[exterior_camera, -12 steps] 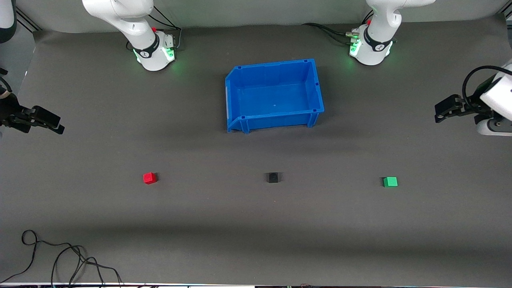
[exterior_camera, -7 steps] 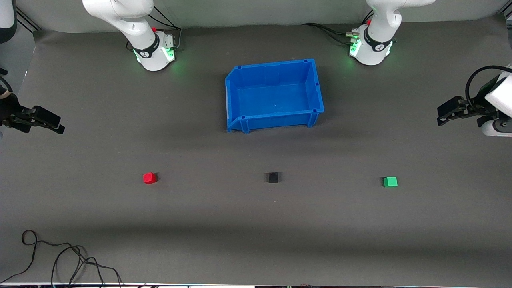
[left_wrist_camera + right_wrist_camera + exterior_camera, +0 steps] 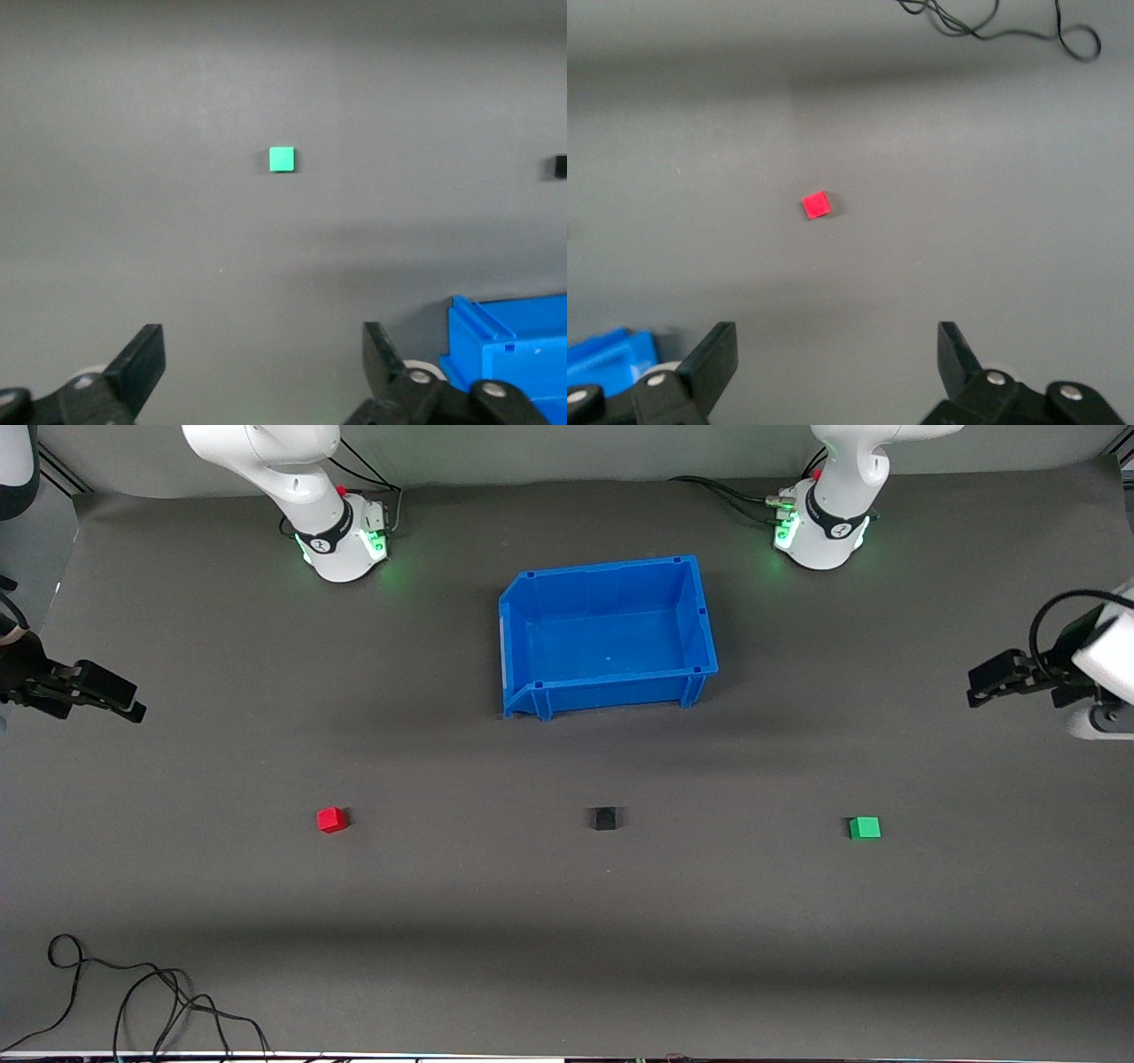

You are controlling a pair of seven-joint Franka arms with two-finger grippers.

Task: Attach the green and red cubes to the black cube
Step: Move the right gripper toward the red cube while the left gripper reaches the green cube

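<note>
Red cube (image 3: 331, 819), black cube (image 3: 604, 817), green cube (image 3: 865, 827) sitting flat in a row w/ black in the mid, well apart, untouched.

black cube (image 3: 561, 166): cut by the edge of the left wrist view; only a sliver shows. Any marking on its top is too small to read in the front view.
blue bin (image 3: 518, 350): one corner only in the left wrist view; in the right wrist view a blurred corner at the edge.
left arm (image 3: 1103, 669): wrist runs off the front view's edge.
right arm (image 3: 18, 677): likewise cut off.
cable (image 3: 133, 992): its ends leave the front view.
</note>
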